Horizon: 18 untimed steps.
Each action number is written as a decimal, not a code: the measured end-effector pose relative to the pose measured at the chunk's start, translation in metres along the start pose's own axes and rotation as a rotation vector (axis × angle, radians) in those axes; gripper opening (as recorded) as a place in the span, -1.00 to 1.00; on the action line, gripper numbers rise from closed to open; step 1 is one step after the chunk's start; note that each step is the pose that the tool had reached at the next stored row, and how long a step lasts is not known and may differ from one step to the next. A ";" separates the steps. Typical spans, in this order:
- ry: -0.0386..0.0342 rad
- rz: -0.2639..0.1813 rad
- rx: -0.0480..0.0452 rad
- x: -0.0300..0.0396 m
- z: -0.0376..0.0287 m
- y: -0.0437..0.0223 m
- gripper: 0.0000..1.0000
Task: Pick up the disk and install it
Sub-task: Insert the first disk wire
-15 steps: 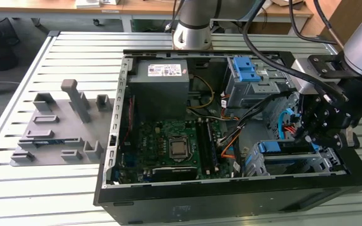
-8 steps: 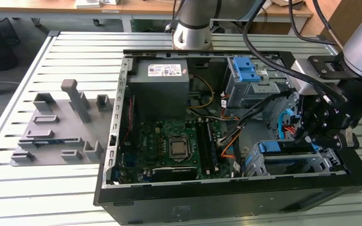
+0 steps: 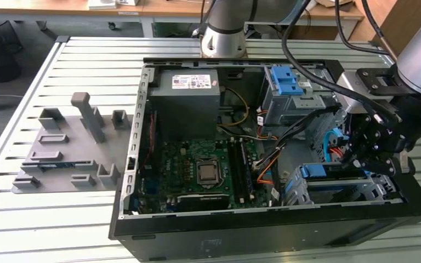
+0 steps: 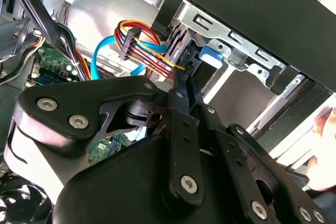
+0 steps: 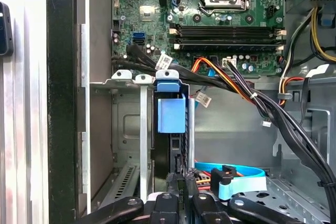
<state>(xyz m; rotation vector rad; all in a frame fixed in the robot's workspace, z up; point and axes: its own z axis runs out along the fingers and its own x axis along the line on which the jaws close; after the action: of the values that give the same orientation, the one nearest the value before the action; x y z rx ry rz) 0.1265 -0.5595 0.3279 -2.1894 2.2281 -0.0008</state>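
End effector (image 3: 368,159) poised in the exterior view over the drive cage (image 3: 342,186) at the computer case's (image 3: 269,230) front corner, on the slatted bench (image 3: 50,230). Second wrist view: fingers (image 4: 181,90) pressed together beside the cage. First wrist view: disk (image 5: 170,129) seated upright in the cage, blue carrier tab (image 5: 171,114) showing, fingers just behind.
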 end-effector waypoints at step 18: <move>-0.0016 0.000 -0.0011 0.0001 -0.0109 -0.0002 -0.51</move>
<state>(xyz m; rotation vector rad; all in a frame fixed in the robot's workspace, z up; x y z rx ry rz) 0.1265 -0.5598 0.3388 -2.1892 2.2277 0.0022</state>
